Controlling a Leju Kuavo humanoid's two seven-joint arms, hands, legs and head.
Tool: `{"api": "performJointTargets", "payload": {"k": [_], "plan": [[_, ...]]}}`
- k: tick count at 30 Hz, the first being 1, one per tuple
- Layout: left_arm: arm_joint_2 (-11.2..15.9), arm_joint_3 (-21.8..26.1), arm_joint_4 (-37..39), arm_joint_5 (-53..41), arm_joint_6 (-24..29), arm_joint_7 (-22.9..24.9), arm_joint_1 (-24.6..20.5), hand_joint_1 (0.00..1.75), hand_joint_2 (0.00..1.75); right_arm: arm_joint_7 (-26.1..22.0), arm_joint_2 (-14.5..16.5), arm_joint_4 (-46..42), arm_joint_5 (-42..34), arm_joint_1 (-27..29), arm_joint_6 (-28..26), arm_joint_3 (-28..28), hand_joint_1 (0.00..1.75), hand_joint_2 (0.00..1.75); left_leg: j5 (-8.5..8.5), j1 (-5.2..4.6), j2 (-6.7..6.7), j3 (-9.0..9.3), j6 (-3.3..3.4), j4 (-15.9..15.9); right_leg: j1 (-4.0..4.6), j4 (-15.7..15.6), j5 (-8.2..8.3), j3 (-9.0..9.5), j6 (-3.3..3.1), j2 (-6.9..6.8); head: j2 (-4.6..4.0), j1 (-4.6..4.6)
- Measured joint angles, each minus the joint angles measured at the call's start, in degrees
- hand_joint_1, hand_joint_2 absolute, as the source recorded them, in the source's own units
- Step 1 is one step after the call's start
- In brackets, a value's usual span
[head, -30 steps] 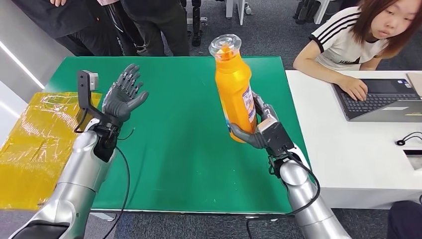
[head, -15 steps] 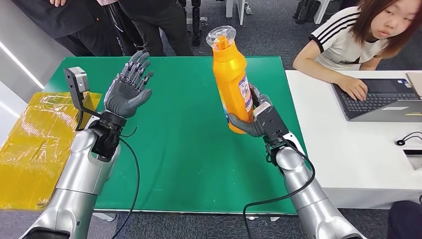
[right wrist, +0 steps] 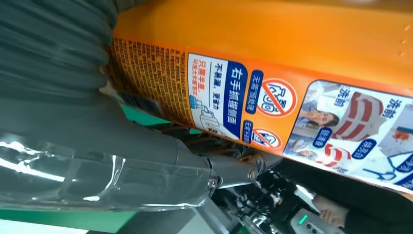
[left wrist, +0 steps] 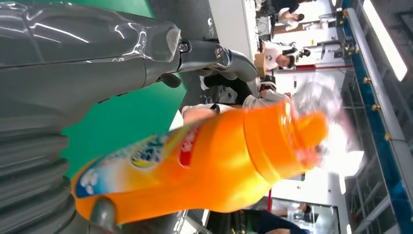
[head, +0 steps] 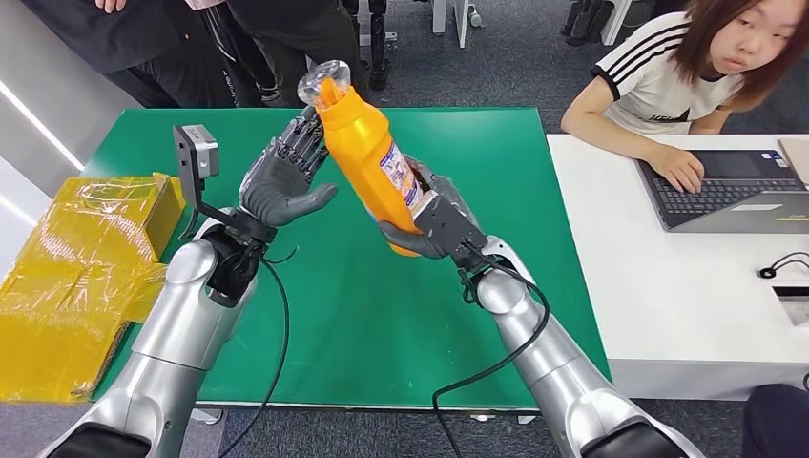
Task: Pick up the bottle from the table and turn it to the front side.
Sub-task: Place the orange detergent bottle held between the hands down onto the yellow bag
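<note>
An orange bottle (head: pixel 367 157) with a clear cap (head: pixel 322 81) hangs above the green table (head: pixel 363 324), tilted with its top toward my left. My right hand (head: pixel 434 224) grips its lower body from below and behind. A printed label with blue and red marks faces the right wrist camera (right wrist: pixel 292 112). My left hand (head: pixel 281 181) is raised beside the bottle's upper part, fingers spread behind the neck and thumb out under it. In the left wrist view the bottle (left wrist: pixel 209 161) lies close in front of the palm; I cannot tell whether it touches.
A yellow wrapped box (head: pixel 67 277) sits on the table's left side. On the right stands a white table (head: pixel 687 305) with a laptop (head: pixel 735 191) and a seated person (head: pixel 706 67). People stand past the far edge (head: pixel 238 48).
My right hand has swung the bottle left and tipped its top toward my left hand. My left hand has moved right, up to the bottle's neck.
</note>
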Motion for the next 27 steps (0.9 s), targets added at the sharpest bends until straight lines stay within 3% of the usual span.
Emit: {"api": "performJointTargets", "payload": {"k": [11,22,26,27], "plan": [[-0.2,-0.4,10.0,0.4,-1.0,-1.5,-5.9,0.0,1.75,1.7,1.6,1.5,1.7,-2.4,0.4,3.2,1.75,1.75,0.01,-0.01,-0.01,-0.01,0.0,0.0,-0.01,0.0,0.01,0.01,-0.01,-0.02,0.0,0.01],[-0.4,-0.5,14.8,0.1,-1.9,-2.4,-7.7,0.0,1.75,1.8,1.6,3.3,1.8,-2.7,0.3,3.7,1.75,1.75,0.01,-0.01,-0.02,0.0,0.0,0.0,0.0,0.0,0.01,0.0,-0.02,-0.01,0.0,0.0],[-0.5,-0.7,15.7,1.7,-2.3,-2.4,-7.9,1.7,1.75,1.5,1.6,4.2,1.9,-2.8,0.1,3.8,1.75,1.75,0.01,-0.01,-0.01,0.0,-0.01,0.0,0.0,0.0,0.01,0.0,-0.02,-0.01,0.0,0.01],[-0.5,-0.7,15.7,2.4,-2.3,-2.4,-7.8,1.75,1.75,1.5,1.6,4.4,1.9,-2.8,-0.1,3.8,1.75,1.75,0.01,-0.01,-0.01,0.0,-0.01,0.0,0.0,0.0,0.01,0.0,-0.02,-0.01,0.0,0.01]]}}
